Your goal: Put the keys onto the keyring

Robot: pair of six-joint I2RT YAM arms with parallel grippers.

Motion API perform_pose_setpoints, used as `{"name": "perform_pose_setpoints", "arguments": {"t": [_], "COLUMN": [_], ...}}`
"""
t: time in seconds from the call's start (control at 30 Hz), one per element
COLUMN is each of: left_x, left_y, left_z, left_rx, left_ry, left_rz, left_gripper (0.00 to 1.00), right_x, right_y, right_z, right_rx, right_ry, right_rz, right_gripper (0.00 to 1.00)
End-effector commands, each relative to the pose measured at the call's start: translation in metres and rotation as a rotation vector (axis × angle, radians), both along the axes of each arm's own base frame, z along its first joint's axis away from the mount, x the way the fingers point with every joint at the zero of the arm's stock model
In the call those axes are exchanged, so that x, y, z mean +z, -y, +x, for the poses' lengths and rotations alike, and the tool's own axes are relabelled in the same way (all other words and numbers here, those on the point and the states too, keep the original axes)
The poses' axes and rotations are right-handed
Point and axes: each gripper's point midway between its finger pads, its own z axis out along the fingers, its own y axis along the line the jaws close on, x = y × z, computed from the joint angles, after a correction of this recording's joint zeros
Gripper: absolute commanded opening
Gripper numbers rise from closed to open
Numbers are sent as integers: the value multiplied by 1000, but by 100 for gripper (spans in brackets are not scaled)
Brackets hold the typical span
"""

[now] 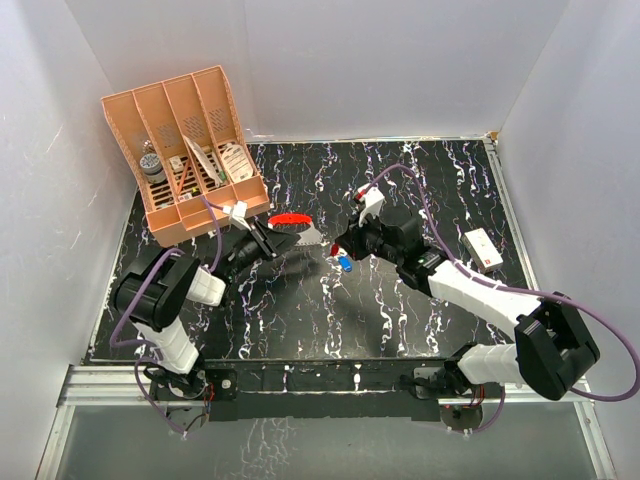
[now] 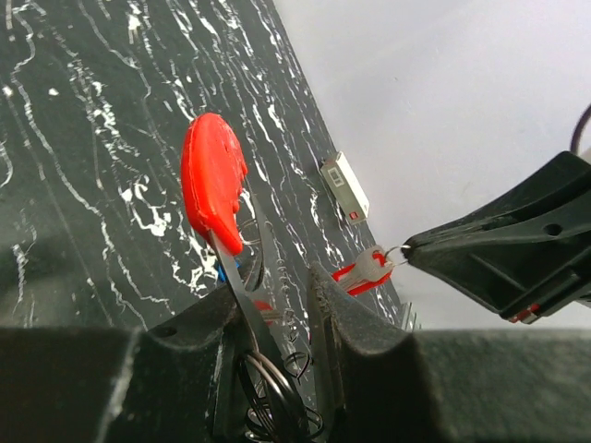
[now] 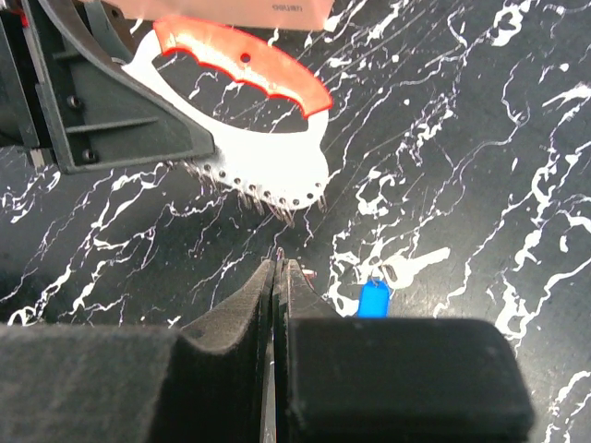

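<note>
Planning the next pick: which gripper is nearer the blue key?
Right. The right gripper is right beside the blue key, pinching the red key; the left gripper is well off to its left, holding the keyring.

nothing here reads cleanly for us: the pale pinkish surface [image 3: 277, 9] at the top edge of the right wrist view has one short dark printed word, upside down, too blurred to spell. the small white box [image 1: 483, 248] on the table carries a red mark at one end but no letters we can make out, and the white tag [image 1: 235, 160] in the orange organizer [image 1: 175, 225] has print too tiny to read. the keyring [image 3: 242, 60] tag shows only a row of small dots along its edge.
</note>
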Motion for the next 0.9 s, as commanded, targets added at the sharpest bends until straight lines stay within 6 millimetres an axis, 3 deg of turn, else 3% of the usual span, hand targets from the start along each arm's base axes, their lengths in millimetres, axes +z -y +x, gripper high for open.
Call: {"name": "perform_pose_setpoints", "arguments": {"t": [0.0, 0.37, 0.87], "left_x": [95, 125, 138], "left_y": [8, 7, 4], "left_z": [-6, -15, -2], "left_rx": [-80, -92, -33], "left_ry": [454, 685, 641], "left_rz": [-86, -1, -64], "left_gripper": [0, 0, 0], "right_x": [21, 20, 28], "right_y": [-5, -12, -41], "right_z": [-4, -20, -25], "right_rx": [22, 105, 197], "right_ry": [36, 12, -16], "right_rz": [81, 112, 176], "right_gripper": [0, 0, 0]}}
